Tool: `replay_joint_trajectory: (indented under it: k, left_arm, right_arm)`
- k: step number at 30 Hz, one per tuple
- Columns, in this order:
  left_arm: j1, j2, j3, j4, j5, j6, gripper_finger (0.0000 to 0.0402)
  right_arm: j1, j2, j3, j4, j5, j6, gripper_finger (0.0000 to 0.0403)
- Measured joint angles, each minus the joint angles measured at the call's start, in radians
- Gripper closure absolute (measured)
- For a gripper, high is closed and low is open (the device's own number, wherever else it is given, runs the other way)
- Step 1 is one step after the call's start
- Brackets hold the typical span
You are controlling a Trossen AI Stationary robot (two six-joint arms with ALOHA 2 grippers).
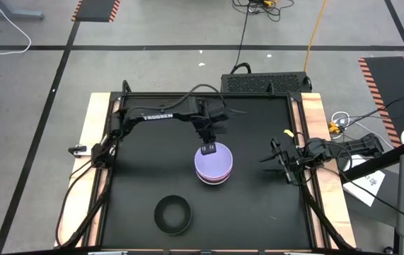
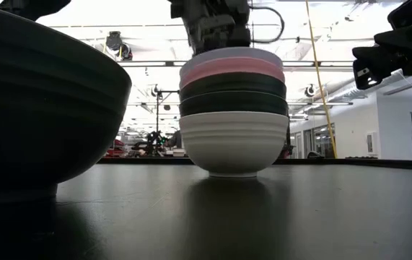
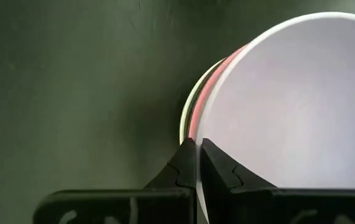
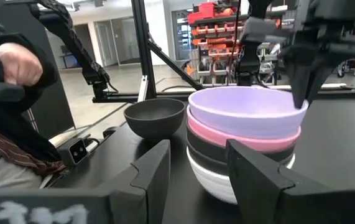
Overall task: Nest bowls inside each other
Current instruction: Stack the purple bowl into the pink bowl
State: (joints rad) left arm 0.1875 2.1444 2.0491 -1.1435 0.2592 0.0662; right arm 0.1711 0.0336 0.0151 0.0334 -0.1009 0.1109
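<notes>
my left jaws (image 1: pixel 209 148) pinch the lavender bowl's (image 1: pixel 214 163) back rim, atop the stack. the lone black bowl (image 1: pixel 172 214) sits toward the surface's front edge, nearer my left arm.

— How many bowls did the counter (image 1: pixel 258 212) carry?

— Six. Five sat nested in one stack (image 2: pixel 233 112): a lavender bowl (image 4: pixel 245 109) on top, a pink bowl (image 4: pixel 239 138) under it, two black bowls (image 2: pixel 233 94) below that, and a white bowl (image 2: pixel 233 141) at the bottom.

— And the sixth?

— One lone black bowl (image 1: pixel 172 214), well apart from the left tool (image 1: pixel 209 149).

— So by colour?

— Three black, one lavender, one pink, one white.

— How many tools?

— Two: the left tool at the stack's rim, the right tool (image 1: pixel 284 161) off beside the stack.

— People?

— One hand (image 4: pixel 15 62) showed beyond the counter.
</notes>
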Motion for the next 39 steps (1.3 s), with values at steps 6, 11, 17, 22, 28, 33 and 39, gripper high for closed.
replay_joint_trajectory:
  k: [6,11,17,22,28,33,39]
  left_arm:
    - [-0.014,0.034,0.004,-0.006,-0.018,-0.001,0.0398]
    - [-0.033,0.029,0.003,-0.013,-0.072,-0.006,0.0398]
    - [-0.056,0.023,0.003,-0.028,-0.136,-0.016,0.0398]
    - [-0.076,0.023,0.003,-0.033,-0.193,-0.028,0.0398]
    - [-0.101,0.023,0.002,-0.04,-0.253,-0.041,0.0398]
    - [-0.114,0.023,0.002,-0.04,-0.287,-0.046,0.0398]
    - [-0.13,0.023,0.001,-0.05,-0.342,-0.062,0.0398]
  right_arm:
    - [0.0,0.008,0.0,0.0,0.0,0.0,0.0257]
    - [0.0,0.01,0.0,0.0,0.0,0.0,0.0257]
    - [0.0,0.012,0.0,0.0,0.0,-0.002,0.0257]
    - [0.0,0.012,0.0,0.0,0.0,-0.002,0.0257]
    - [0.0,0.012,0.0,0.0,0.0,-0.001,0.0257]
    - [0.0,0.012,0.0,-0.001,0.0,-0.002,0.0257]
    - [0.0,0.012,0.0,-0.001,0.0,-0.002,0.0257]
